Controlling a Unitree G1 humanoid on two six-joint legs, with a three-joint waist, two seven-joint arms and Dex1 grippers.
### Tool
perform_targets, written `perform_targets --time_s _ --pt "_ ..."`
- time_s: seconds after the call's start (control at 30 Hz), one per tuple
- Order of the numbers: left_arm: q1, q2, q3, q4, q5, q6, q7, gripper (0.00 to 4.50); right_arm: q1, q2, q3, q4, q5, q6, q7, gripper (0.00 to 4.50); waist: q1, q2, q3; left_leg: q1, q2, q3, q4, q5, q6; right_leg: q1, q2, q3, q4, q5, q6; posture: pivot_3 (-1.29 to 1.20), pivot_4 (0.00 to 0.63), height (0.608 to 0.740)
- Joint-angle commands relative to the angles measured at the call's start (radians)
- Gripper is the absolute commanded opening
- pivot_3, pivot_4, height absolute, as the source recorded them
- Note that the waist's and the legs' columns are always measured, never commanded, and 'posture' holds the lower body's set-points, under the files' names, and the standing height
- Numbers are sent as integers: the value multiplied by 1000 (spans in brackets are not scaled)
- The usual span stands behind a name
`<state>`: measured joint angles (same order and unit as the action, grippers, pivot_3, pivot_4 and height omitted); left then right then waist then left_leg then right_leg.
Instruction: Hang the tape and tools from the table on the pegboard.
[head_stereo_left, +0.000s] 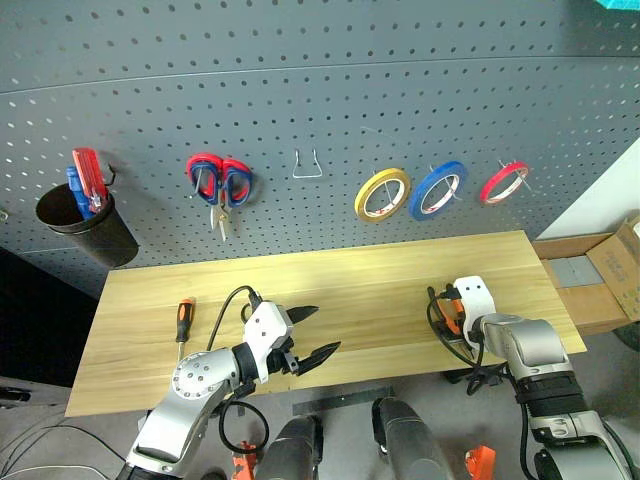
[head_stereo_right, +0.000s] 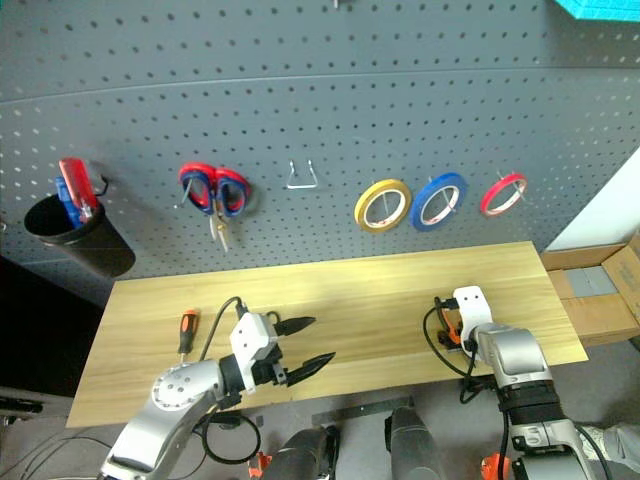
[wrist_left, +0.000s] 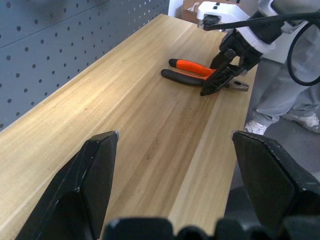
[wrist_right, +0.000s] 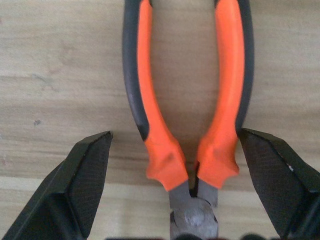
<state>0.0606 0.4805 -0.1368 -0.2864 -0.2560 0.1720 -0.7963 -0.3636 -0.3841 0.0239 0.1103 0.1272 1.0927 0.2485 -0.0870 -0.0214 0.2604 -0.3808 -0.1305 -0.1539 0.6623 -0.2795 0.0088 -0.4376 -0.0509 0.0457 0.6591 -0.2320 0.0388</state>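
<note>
Right tool (wrist_right: 175, 200) sits over the pliers (wrist_right: 187, 100), fingers spread wide either side of the pivot, nothing grasped; whether the fingertips touch the wood is hard to tell. Pliers lie flat on the bench (head_stereo_left: 380, 290) near its right end, close to the front edge, orange-and-black handles spread in a V. In the head views the right wrist hides most of them; only a bit of orange shows. Jaw tips are cut off in the right wrist view.

Left tool (head_stereo_left: 312, 335) is released, black fingers wide apart, hanging over the front edge left of the pliers, empty. Between it and the pliers the pale grained wood is bare.

Screwdriver (head_stereo_left: 183, 318), orange-and-black handle, lies at the bench's left end, well apart from the pliers.

Pegboard (head_stereo_left: 320, 90), dark grey with a regular hole grid, stands behind the bench. Above the pliers: yellow tape ring (head_stereo_left: 382, 194), blue ring (head_stereo_left: 437, 190), red ring (head_stereo_left: 503, 182). A bare wire hook (head_stereo_left: 307, 166) hangs left of the yellow ring, then red-and-blue-handled scissors (head_stereo_left: 219, 185), then a black cup (head_stereo_left: 85, 222) with red and blue handles; its contents are hard to make out.
</note>
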Motion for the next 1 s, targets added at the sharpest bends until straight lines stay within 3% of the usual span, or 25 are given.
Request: perform_targets --time_s 0.03,0.17,0.27,0.37,0.47,0.6,0.7,0.87,1.0 --pt "15 17 21 -57 -32 0 -15 3908 9 -4 10 2 -17 -19 -1 3221 0 0 1 0 0 0 0 0 0 0 0 0 0 0 0 -143 316 740" --pt "22 39 18 -70 -46 16 -35 3908 10 -8 20 2 -26 -23 10 2045 0 0 2 0 0 0 0 0 0 0 0 0 0 0 0 -143 309 740" --pt "15 43 19 -62 -48 18 -39 3908 38 -79 137 -69 -58 -105 102 2045 1 0 2 0 0 0 0 0 0 0 0 0 -1 0 0 -150 300 740" --pt "-1 37 30 -46 -54 16 -34 3908 82 -143 188 -247 8 -173 258 2044 1 1 2 -1 0 -1 -1 0 0 -1 0 -2 -2 0 0 -156 281 740" --pt "-24 14 72 -27 -70 -1 -3 3908 95 -186 163 -467 138 -191 412 2044 -1 3 3 -4 0 -1 -1 0 -1 -3 0 -1 -2 0 0 -156 268 740" --pt "-59 -73 198 -4 -105 -72 111 3908 -8 -88 22 -647 382 -197 489 2044 -3 3 4 -4 2 0 0 0 -1 -3 1 -1 -2 1 2 -152 251 740" --pt "-67 -98 266 -6 -81 -147 163 3908 -136 7 -23 -665 484 -244 491 2044 3 2 3 -3 1 0 0 0 -1 -2 1 -2 -3 2 3 -135 237 740" --pt "-100 -127 261 -21 11 -271 235 3908 -311 91 -23 -574 501 -300 442 2044 25 2 2 -6 1 -3 -1 3 -5 -2 1 -5 -12 5 3 -95 213 740" --pt "-139 -153 240 -116 28 -247 300 3908 -458 180 -2 -477 443 -407 383 2044 35 1 1 -16 1 0 1 3 -5 -11 1 -5 -12 9 2 -66 195 740"
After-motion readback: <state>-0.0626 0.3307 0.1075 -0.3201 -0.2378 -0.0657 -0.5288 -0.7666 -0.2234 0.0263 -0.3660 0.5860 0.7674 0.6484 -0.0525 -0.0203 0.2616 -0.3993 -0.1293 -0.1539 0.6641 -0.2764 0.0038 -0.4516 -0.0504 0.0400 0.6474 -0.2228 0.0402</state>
